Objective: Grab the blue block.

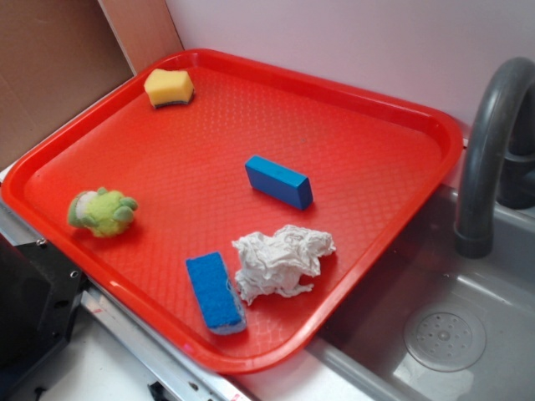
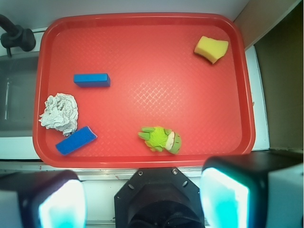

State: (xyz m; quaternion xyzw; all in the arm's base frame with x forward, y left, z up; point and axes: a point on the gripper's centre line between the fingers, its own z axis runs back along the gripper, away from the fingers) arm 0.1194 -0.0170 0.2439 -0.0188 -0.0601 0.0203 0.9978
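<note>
Hanging high over the near edge of the tray with fingers spread wide apart and nothing between them: gripper [image 2: 142, 199], seen from the wrist view, pads [image 2: 223, 197] glowing teal at the bottom corners.

Going left to right across the wrist view now:

- Poking in at the far left, beside the tray: dark faucet [image 2: 16, 35] and a grey sink [image 2: 14, 95].
- Holding everything else: red tray [image 2: 156, 19], textured bottom, raised rim.
- Sitting in the left part of the tray, lying flat, well apart from the gripper: blue block [image 2: 91, 80]. Smooth, hard edges, deep blue. Not touching anything around it.
- Lying just below that, near the tray's left rim: crumpled white paper towel [image 2: 59, 113].
- Resting right beside the towel, tilted diagonally, near the lower-left corner: blue sponge [image 2: 76, 140]. Showing a pale underside in the exterior view [image 1: 216, 292].
- Lying on its side around the middle, close to the near rim: green plush toy [image 2: 160, 138].
- Sitting way off in the upper-right corner, alone: yellow sponge [image 2: 211, 48].

Not showing up at all in the exterior view, the arm. Showing there between the yellow sponge and the towel, roughly mid-tray: same block [image 1: 278, 181].
</note>
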